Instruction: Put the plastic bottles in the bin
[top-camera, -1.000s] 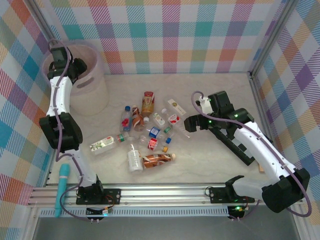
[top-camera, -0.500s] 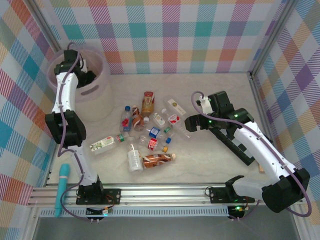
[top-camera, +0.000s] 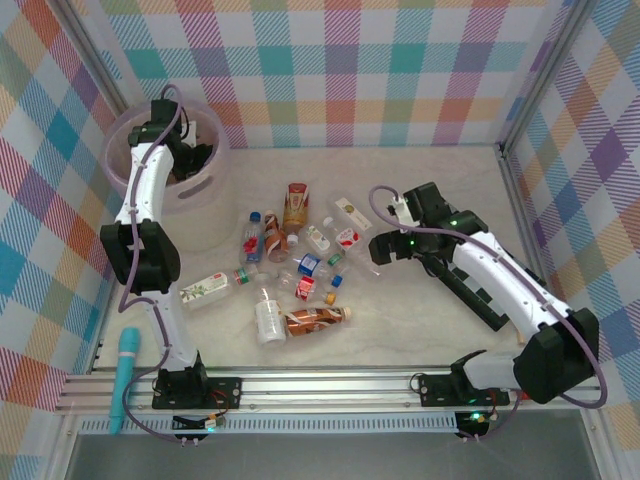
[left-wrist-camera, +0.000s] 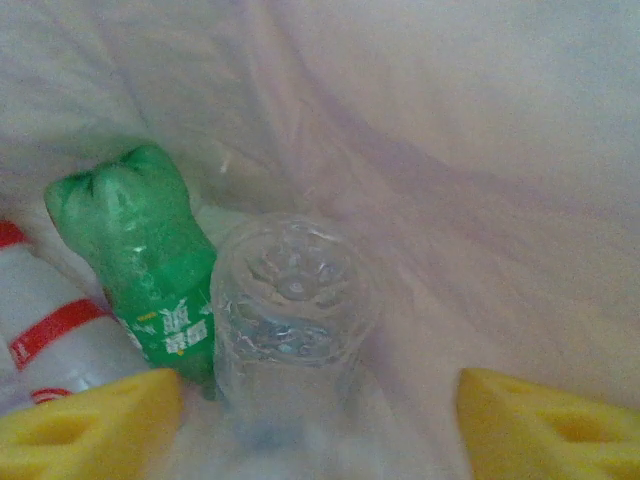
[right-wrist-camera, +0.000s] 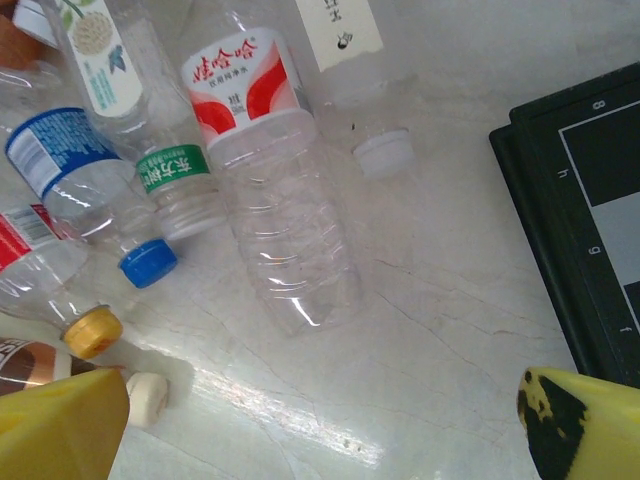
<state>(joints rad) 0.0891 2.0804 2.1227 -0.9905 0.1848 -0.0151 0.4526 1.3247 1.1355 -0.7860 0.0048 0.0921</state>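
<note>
The pale pink bin (top-camera: 197, 212) stands at the far left, and my left gripper (top-camera: 190, 160) reaches down inside it. In the left wrist view my left gripper (left-wrist-camera: 320, 430) is open inside the bin. Below it lie a clear bottle (left-wrist-camera: 290, 310), a green bottle (left-wrist-camera: 135, 250) and a white bottle with red stripes (left-wrist-camera: 50, 330). Several plastic bottles (top-camera: 300, 265) lie scattered mid-table. My right gripper (top-camera: 378, 250) hovers open at their right edge. Just ahead of its fingers (right-wrist-camera: 60, 425) lies a clear bottle with a red and white label (right-wrist-camera: 270, 190).
A black board (top-camera: 470, 285) lies under my right arm and shows again at the right (right-wrist-camera: 580, 220). A blue-capped bottle (right-wrist-camera: 150, 262), a yellow cap (right-wrist-camera: 92, 332) and a white cap (right-wrist-camera: 150, 398) lie near my right gripper's left finger. A teal brush (top-camera: 125, 375) rests at the near left.
My left arm has swung rightward with its gripper inside the bin, and the bin has shifted with it. My right gripper has edged slightly left toward the bottles.
</note>
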